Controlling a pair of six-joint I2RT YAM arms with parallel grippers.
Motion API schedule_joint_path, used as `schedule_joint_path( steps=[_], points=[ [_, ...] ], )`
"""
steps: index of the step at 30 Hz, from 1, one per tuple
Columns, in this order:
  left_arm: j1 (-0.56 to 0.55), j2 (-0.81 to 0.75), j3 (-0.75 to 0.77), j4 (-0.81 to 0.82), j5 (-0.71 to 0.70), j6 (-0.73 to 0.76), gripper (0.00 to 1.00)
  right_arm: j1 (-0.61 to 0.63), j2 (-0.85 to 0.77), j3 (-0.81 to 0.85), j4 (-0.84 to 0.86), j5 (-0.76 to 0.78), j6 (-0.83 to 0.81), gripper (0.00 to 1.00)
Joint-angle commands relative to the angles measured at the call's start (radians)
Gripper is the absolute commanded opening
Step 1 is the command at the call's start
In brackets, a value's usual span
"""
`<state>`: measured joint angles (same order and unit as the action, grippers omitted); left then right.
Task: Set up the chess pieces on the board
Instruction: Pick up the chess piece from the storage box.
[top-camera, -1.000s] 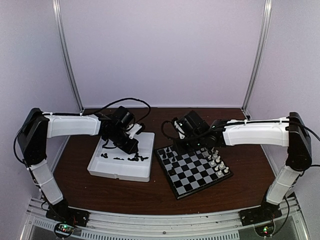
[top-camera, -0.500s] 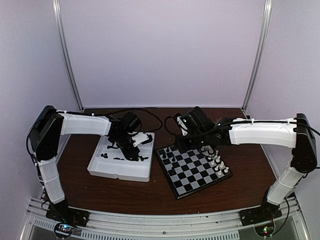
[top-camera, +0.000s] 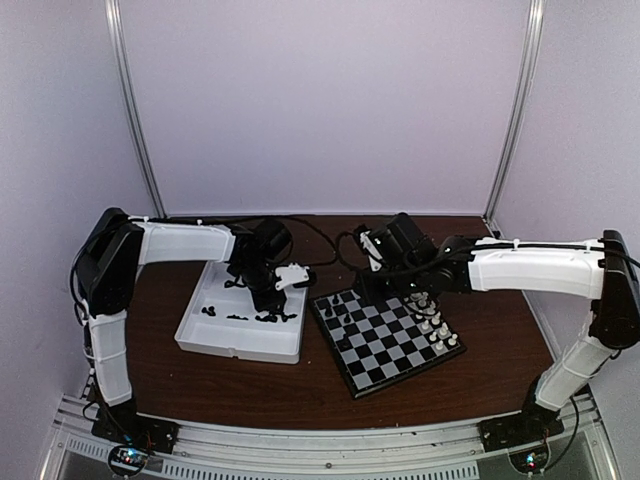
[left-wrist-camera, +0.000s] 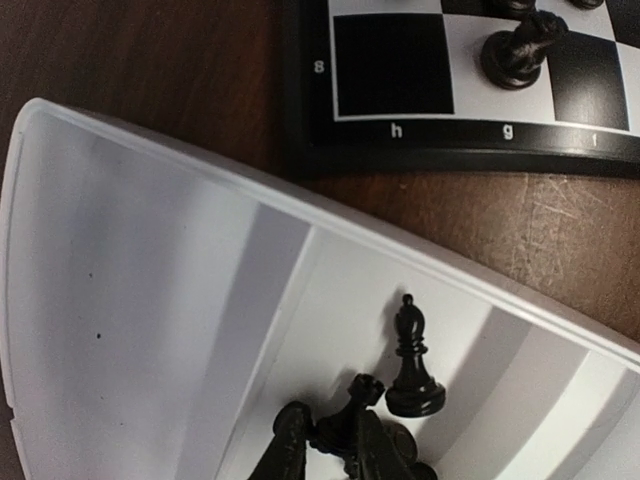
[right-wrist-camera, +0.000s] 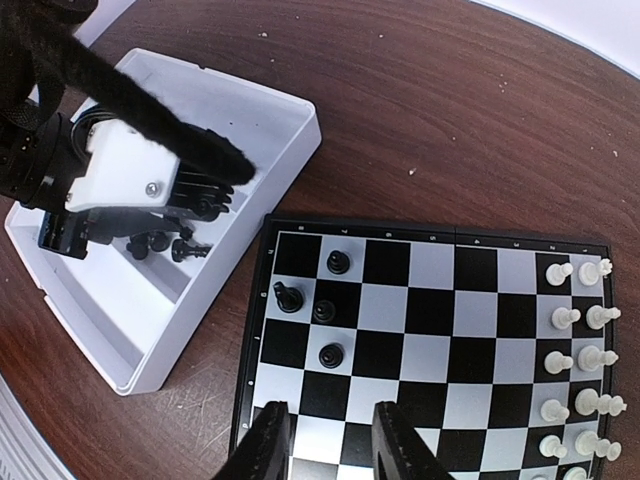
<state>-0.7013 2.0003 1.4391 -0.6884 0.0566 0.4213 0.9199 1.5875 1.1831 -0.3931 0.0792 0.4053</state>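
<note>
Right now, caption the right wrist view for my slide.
Open right gripper above the board, four black pieces placed, white pieces along one edge; left gripper down in the tray.

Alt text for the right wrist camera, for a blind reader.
A chessboard with four black pieces near its left side and white pieces in two columns at right. Beside it, the left gripper reaches into a white tray of loose black pieces; the right gripper, open, shows at the bottom.

**Dark wood desk (top-camera: 300, 395) — two things on it**

The white tray (top-camera: 236, 346) lies on the left half. The board (top-camera: 392, 352) lies just beside it on the right, turned at an angle — a strip of bare wood shows between them.
</note>
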Motion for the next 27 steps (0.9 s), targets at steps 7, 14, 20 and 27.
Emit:
schedule_joint_path(
  steps=[7,14,20,27],
  points=[
    [0.0,0.071,0.064,-0.089,0.011,0.041,0.22,0.002,-0.021,-0.015,0.01,0.012,0.01,0.32],
    [0.001,0.105,0.082,-0.108,-0.004,0.033,0.23,-0.001,-0.011,-0.008,0.01,0.011,0.009,0.32],
    [0.0,0.136,0.099,-0.134,-0.041,0.012,0.19,-0.003,-0.009,-0.004,0.01,0.009,0.008,0.32],
    [0.001,0.06,0.034,-0.043,-0.041,-0.043,0.11,-0.004,-0.016,0.007,0.007,-0.001,0.011,0.32]
  ],
)
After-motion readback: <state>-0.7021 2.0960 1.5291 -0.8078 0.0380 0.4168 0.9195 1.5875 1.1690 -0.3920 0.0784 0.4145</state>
